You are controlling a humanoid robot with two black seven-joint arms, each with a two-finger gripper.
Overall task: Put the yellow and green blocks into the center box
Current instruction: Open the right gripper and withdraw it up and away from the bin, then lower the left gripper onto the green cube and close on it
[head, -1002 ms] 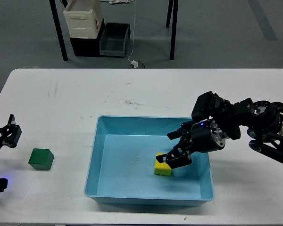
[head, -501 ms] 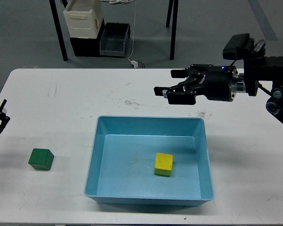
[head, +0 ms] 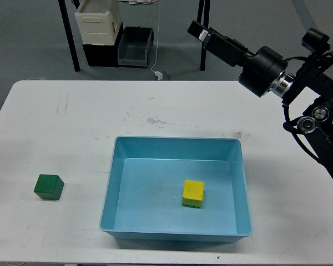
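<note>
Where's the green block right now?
In the head view, the green block sits on the white table at the robot's left, outside the blue box and clear of its left wall; the yellow block is inside the box.

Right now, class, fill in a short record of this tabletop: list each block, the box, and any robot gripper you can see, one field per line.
yellow block: small yellow cube, inside the box, resting on its floor, right of centre
green block: small green cube, on the table left of the box, apart from it
box: light blue rectangular plastic box, open top, centre of table
table: white tabletop, faint scuffs
right gripper: raised above the table's far edge, holding nothing; fingers not distinguishable
left gripper: out of view
</note>
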